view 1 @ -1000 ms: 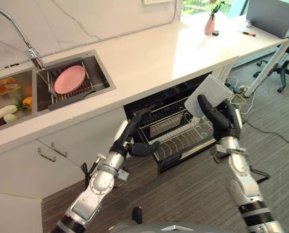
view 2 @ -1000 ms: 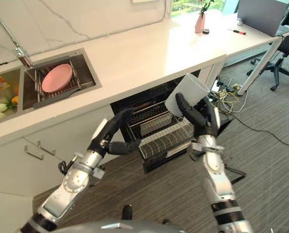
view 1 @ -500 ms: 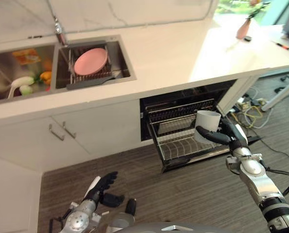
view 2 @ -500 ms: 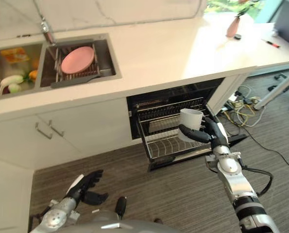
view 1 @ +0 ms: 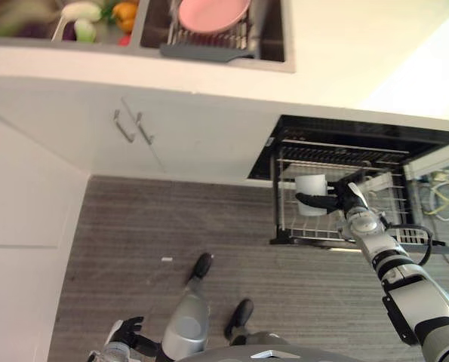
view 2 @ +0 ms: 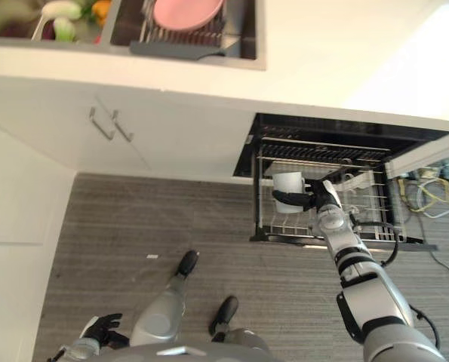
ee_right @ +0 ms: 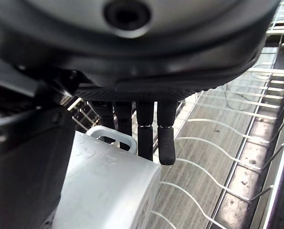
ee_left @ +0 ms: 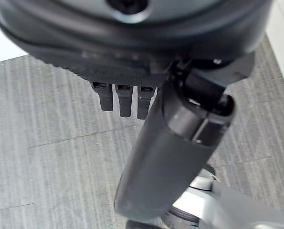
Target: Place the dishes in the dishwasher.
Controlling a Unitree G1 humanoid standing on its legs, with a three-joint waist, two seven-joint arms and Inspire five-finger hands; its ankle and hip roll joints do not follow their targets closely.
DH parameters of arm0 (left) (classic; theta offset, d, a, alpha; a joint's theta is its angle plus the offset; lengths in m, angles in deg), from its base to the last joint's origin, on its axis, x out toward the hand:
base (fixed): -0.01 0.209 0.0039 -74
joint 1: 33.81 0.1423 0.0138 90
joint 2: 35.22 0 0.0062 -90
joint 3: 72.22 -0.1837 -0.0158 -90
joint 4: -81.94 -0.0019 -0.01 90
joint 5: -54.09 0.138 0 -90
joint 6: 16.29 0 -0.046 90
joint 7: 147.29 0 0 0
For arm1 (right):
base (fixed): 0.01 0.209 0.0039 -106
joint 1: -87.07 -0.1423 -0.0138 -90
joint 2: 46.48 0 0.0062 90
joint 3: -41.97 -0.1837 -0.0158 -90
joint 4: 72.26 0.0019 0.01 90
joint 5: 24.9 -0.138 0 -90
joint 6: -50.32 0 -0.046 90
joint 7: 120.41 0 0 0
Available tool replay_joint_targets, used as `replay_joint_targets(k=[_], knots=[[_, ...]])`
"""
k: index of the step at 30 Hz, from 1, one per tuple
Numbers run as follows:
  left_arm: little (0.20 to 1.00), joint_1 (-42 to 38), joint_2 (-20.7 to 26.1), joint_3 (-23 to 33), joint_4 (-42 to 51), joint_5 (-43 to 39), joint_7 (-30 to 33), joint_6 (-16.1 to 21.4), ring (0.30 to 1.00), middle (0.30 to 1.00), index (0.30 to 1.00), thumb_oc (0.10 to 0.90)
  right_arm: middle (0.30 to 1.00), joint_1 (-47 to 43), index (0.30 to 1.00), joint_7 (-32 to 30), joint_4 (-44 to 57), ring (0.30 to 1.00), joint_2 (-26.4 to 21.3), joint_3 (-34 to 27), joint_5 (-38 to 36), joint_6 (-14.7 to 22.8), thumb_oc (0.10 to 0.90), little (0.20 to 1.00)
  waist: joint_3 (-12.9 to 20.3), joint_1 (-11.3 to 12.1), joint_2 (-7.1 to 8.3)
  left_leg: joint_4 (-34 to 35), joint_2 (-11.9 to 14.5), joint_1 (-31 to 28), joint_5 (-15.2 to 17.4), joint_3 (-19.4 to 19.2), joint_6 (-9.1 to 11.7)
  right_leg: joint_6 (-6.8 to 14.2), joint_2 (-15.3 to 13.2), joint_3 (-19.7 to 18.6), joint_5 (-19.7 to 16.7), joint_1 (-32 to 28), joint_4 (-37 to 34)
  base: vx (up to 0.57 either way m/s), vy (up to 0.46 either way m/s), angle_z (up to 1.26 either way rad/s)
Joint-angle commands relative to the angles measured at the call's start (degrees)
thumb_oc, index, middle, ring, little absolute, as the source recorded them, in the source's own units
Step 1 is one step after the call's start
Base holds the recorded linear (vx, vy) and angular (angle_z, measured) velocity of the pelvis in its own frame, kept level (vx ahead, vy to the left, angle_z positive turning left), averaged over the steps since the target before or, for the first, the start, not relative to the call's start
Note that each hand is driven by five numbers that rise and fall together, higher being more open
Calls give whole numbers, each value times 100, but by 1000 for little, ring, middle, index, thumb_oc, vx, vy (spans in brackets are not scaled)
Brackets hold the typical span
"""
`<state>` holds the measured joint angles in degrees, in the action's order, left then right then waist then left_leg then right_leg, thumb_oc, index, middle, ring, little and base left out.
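My right hand (view 1: 350,202) was clamped round the white mug (view 1: 309,194) over the dishwasher rack (view 1: 382,231); rigid, breakable, probably slick, so gripping the body suited.

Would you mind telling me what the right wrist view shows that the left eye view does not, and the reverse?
Right wrist view alone: the white mug's handle beside the fingers. Left eye view alone: the pink plate in the sink, the vegetables, the cabinet handles and the left hand. Both: the right hand holding the white mug over the dishwasher rack.
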<state>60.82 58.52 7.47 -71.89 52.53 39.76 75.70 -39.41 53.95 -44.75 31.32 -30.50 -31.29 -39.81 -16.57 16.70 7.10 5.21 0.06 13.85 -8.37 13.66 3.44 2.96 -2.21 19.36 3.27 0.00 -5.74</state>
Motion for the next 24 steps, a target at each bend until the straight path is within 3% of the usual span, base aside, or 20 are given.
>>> replay_joint_targets(k=[1,3,10,11,12,19,22,24], knots=[[900,-246,262,-187,437,-2,430,176,900,900,900,800,300,-342,300,-477,270,300,-375,218,582,154,400,300,212,-124,-50,-67,193,-408,290,-193,192,423,-260,-85,-263,11,115,-36,-5,-3],[900,-404,177,-107,288,-249,519,204,900,900,900,800,300,-472,300,-502,-230,300,24,289,613,128,400,300,79,-82,-84,-84,163,-298,257,-134,173,408,-268,-84,-275,124,146,-59,-7,1],[900,-700,53,-258,318,-415,648,269,900,900,900,800,300,-683,300,-570,-519,300,465,411,561,116,400,300,-59,-35,-112,-98,168,-208,227,-90,156,395,-272,-124,-290,252,189,-27,0,0],[900,-740,33,-280,313,-430,665,290,900,900,900,800,387,-712,387,-565,-491,387,562,453,536,136,458,387,-69,-36,-102,-93,173,-220,230,-104,148,394,-267,-153,-293,266,195,-10,27,-7],[900,-817,-16,-375,357,-413,731,325,900,900,900,800,900,-794,900,-591,-369,900,727,538,439,178,800,900,-68,-68,-84,-81,174,-258,249,-159,134,387,-253,-265,-298,284,198,-8,36,-11],[900,-705,-104,-349,178,-222,764,297,900,900,900,800,900,-529,900,-590,362,900,671,430,95,341,800,900,97,-249,-14,-48,199,-473,338,-324,98,401,-239,-475,-301,192,181,24,26,-19],[900,-617,-129,-192,11,-165,738,261,900,900,900,800,900,2,900,-566,1139,900,544,334,114,418,800,900,228,-350,21,-28,221,-606,381,-410,84,411,-245,-554,-306,105,163,47,26,-21],[900,-537,-171,-7,-93,-118,699,219,900,900,900,800,900,663,900,-486,2169,900,308,78,154,484,800,900,363,-498,45,-21,230,-745,439,-503,56,432,-254,-639,-312,8,157,44,30,-30]])
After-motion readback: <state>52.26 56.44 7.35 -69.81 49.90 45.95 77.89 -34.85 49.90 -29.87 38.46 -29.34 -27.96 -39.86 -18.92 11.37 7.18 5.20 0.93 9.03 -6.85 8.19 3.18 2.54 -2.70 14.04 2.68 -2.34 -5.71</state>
